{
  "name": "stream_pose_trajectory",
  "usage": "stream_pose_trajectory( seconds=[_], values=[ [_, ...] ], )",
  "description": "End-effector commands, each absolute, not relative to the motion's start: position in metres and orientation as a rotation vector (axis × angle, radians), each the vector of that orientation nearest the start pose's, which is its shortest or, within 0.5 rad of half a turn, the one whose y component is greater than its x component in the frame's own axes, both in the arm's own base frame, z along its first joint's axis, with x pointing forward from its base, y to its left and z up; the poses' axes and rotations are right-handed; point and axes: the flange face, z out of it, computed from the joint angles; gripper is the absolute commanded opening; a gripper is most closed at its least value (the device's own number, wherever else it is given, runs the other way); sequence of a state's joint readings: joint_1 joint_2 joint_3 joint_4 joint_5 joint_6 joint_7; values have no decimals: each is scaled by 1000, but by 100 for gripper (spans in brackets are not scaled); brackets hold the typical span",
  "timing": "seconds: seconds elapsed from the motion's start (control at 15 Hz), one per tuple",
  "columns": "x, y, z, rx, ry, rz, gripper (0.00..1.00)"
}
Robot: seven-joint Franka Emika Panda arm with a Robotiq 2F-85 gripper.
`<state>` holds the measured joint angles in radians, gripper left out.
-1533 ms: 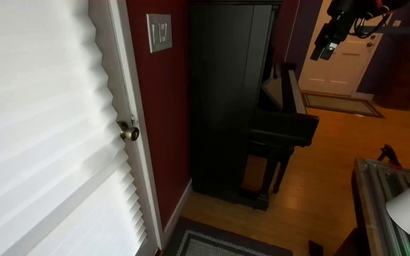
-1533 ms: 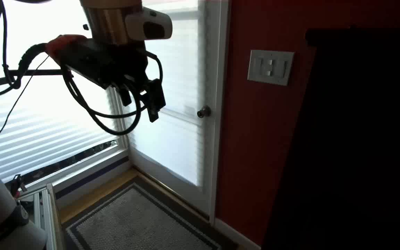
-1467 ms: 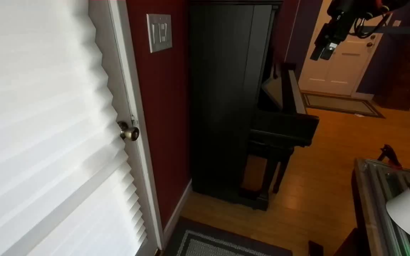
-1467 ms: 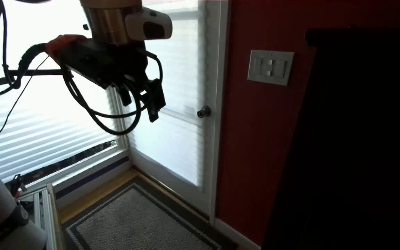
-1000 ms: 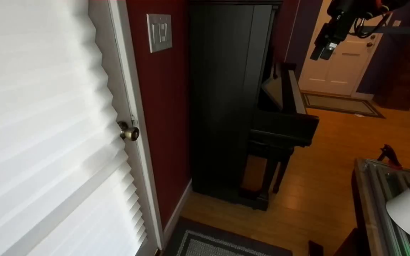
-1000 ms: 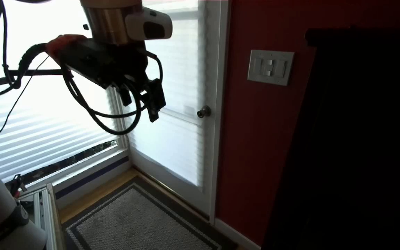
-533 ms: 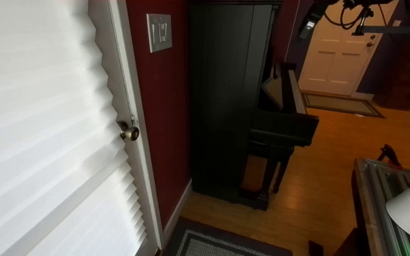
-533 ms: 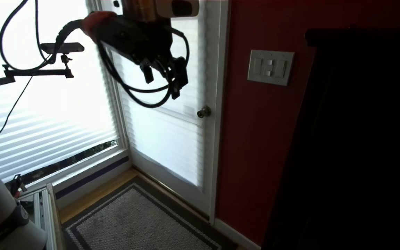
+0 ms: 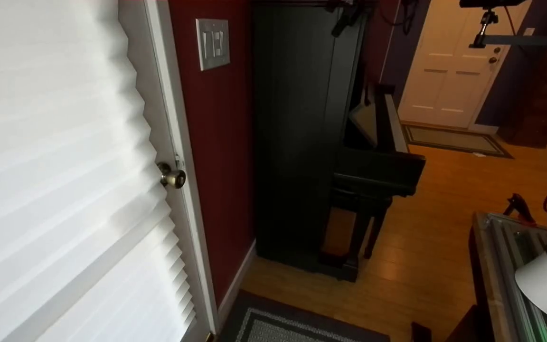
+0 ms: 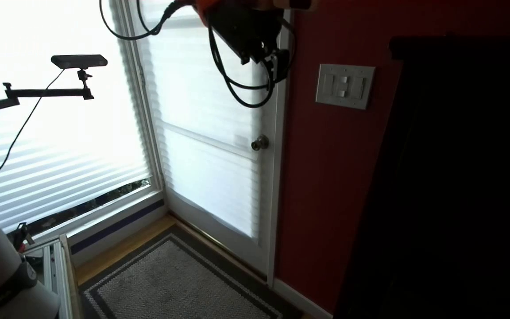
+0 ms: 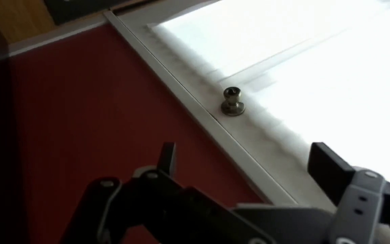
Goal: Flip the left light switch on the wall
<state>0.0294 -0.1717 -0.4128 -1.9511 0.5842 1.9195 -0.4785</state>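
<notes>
The left light switch (image 10: 328, 83) is the left-hand pale paddle of a white-grey plate on the dark red wall (image 10: 321, 186). The switch (image 9: 208, 45) and the wall (image 9: 223, 142) also show in an exterior view. Which way the switch is tipped cannot be told. My gripper (image 10: 264, 64) hangs near the top of that view, left of the plate and apart from it in the picture. Only a dark part of the gripper (image 9: 344, 23) shows in an exterior view. In the wrist view my gripper (image 11: 244, 150) is open and empty over the wall and white trim. The plate is out of the wrist view.
A brass knob (image 11: 232, 101) sits on the blind-covered door (image 10: 206, 186) beside the wall. A tall black piano (image 9: 297, 142) stands against the wall right of the plate. A camera on a bar (image 10: 79, 61) stands by the window. Cables loop below the gripper.
The arm was still at first, then moved. In the exterior views my gripper has moved up and sideways, closer to the wall and the switch plate. The switch plate looks unchanged.
</notes>
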Motion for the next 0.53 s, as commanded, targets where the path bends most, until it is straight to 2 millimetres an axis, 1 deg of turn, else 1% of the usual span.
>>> stream_pose_trajectory(
  seconds=[0.0,0.2,0.27,0.33,0.4,0.47],
  values=[
    [555,-176,565,-2538,288,-381,100],
    [589,-166,549,-2592,415,-277,100],
    [602,-163,545,-2611,443,-292,100],
    [612,-160,543,-2626,428,-305,100],
    [588,-160,541,-2593,391,-314,100],
    [596,-157,537,-2598,388,-305,100]
  ],
)
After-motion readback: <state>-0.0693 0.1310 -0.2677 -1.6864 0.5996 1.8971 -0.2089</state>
